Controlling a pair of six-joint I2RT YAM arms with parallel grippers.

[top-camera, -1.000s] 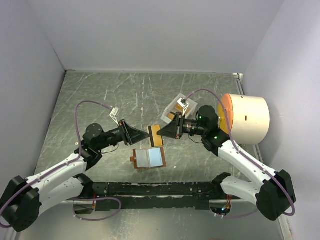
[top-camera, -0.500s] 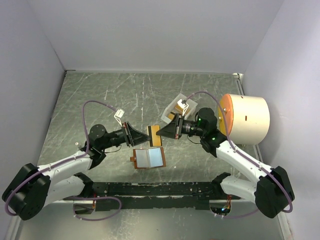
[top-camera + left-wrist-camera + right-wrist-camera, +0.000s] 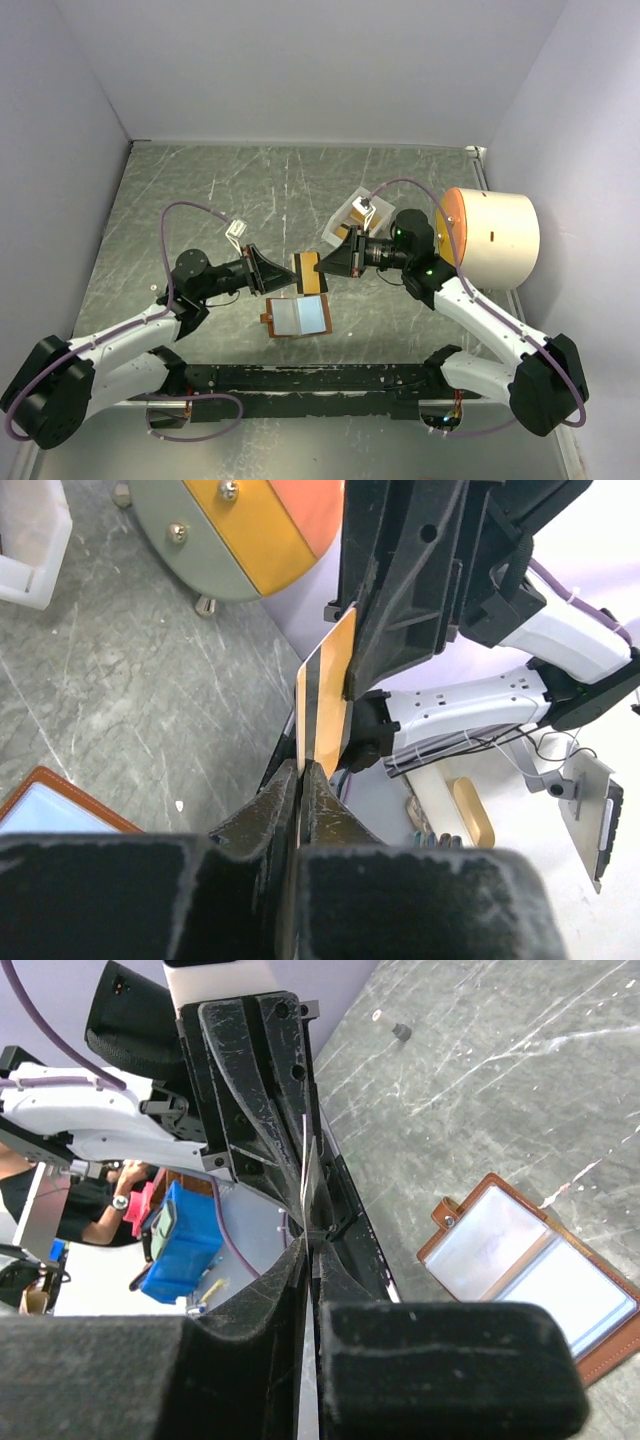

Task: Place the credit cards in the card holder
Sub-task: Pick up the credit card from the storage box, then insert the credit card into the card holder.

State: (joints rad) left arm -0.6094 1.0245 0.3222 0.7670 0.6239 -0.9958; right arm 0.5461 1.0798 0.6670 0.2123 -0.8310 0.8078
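Note:
Two overlapping credit cards, an orange one with a dark stripe and a black one, are held in the air between both grippers. My left gripper (image 3: 291, 272) is shut on their left edge, and in the left wrist view the cards rise from those jaws (image 3: 302, 770). My right gripper (image 3: 322, 267) is shut on the opposite edge; its wrist view shows the cards (image 3: 307, 1185) edge-on. The brown card holder (image 3: 297, 317) lies open on the table just below the cards, clear pockets up. It also shows in both wrist views (image 3: 530, 1275) (image 3: 45, 805).
A small white tray (image 3: 345, 222) with something orange inside sits behind the right gripper. A large cream drum with an orange face (image 3: 492, 238) stands at the right wall. Grey walls enclose the scratched table (image 3: 200, 200).
The left arm moved slightly right and its jaws closed onto the cards' free edge. The right gripper kept hold of the cards and barely moved.

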